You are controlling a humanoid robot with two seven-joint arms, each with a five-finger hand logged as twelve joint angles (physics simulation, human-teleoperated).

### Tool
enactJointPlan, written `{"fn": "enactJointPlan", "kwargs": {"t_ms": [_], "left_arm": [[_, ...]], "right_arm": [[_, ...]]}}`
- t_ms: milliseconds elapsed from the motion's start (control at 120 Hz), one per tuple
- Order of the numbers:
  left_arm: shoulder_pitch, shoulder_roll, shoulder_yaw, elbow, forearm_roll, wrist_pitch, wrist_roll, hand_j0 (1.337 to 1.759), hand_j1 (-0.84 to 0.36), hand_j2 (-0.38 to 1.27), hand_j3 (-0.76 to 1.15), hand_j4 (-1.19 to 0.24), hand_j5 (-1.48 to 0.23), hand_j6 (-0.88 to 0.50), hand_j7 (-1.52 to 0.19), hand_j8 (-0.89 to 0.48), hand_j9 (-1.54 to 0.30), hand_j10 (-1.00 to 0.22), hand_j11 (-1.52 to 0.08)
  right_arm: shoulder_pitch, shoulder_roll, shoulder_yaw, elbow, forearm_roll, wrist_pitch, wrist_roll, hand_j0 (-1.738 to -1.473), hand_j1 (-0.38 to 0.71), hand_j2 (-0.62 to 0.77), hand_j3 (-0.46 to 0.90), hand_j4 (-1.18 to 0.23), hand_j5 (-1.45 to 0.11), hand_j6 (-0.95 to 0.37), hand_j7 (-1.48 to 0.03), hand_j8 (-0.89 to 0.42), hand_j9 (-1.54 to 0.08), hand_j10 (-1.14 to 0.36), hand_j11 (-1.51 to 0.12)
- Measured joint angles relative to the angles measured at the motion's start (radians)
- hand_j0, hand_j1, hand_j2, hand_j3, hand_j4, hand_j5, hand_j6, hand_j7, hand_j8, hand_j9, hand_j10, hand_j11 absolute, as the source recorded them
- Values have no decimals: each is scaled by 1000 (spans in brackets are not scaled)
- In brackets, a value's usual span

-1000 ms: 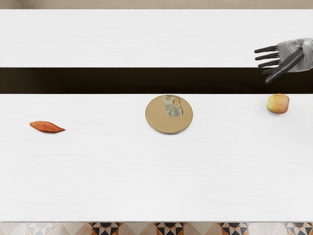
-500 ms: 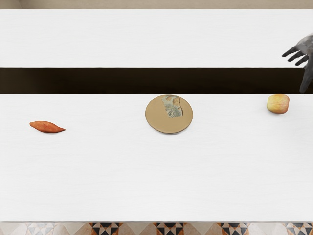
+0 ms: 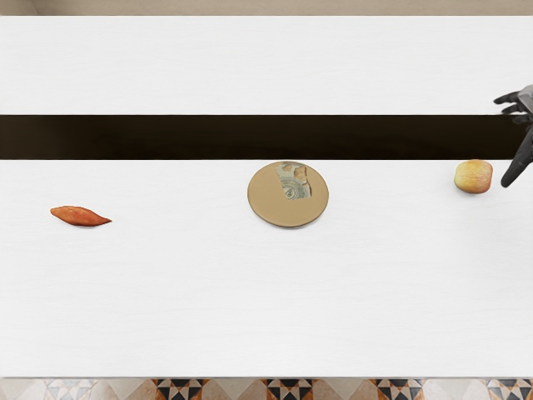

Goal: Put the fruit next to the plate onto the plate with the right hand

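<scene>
Right hand (image 3: 521, 154) lower than before, fingers splayed, just beside the fruit (image 3: 473, 177).

I saw the white surface (image 3: 266, 300) carrying a tan plate (image 3: 275, 210) at centre, a yellowish fruit (image 3: 473, 177) far right, and an orange tuber (image 3: 80, 217) far left.

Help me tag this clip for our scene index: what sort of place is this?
Probably a simulated kitchen or dining room: a long white table carries a round tan plate and a round yellow-red fruit, above a floor of patterned geometric tiles.
</scene>
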Motion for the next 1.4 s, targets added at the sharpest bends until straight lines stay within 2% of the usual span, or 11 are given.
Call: {"fn": "enactJointPlan", "kwargs": {"t_ms": [108,233,442,608,700,842,933,1400], "left_arm": [[0,0,0,0,0,0,0,1658,349,0,0,0,0,-1,0,0,0,0,0],[0,0,0,0,0,0,0,1658,349,0,0,0,0,-1,0,0,0,0,0],[0,0,0,0,0,0,0,1658,349,0,0,0,0,-1,0,-1,0,0,0],[0,0,0,0,0,0,0,1658,349,0,0,0,0,-1,0,-1,0,0,0],[0,0,0,0,0,0,0,1658,349,0,0,0,0,-1,0,-1,0,0,0],[0,0,0,0,0,0,0,1658,349,0,0,0,0,-1,0,-1,0,0,0],[0,0,0,0,0,0,0,1658,349,0,0,0,0,-1,0,-1,0,0,0],[0,0,0,0,0,0,0,1658,349,0,0,0,0,-1,0,-1,0,0,0]], "right_arm": [[-50,31,2,1,0,-153,0,-1658,-349,0,0,-4,-1,-5,0,-4,0,-3,0],[-144,138,38,-71,-2,-273,0,-1658,-349,0,0,-4,-1,-5,0,-4,0,-3,0],[-259,277,73,-155,-43,-317,0,-1658,-349,0,0,-3,0,-4,0,-3,0,-2,0],[-287,300,34,-182,-91,-310,0,-1658,-349,1,0,-3,0,-4,0,-3,0,-2,0],[-294,305,19,-223,-116,-293,0,-1658,-349,1,0,-2,0,-4,0,-3,0,-2,0],[-330,344,13,-344,-189,-244,0,-1658,-349,1,0,-2,0,-4,0,-3,0,-2,0],[-352,371,14,-387,-207,-254,0,-1658,-349,1,0,-2,0,-4,0,-3,0,-2,0],[-435,475,68,-439,-220,-287,0,-1658,-186,-26,0,-139,-178,-141,-178,-140,-178,-139,-178]]}}
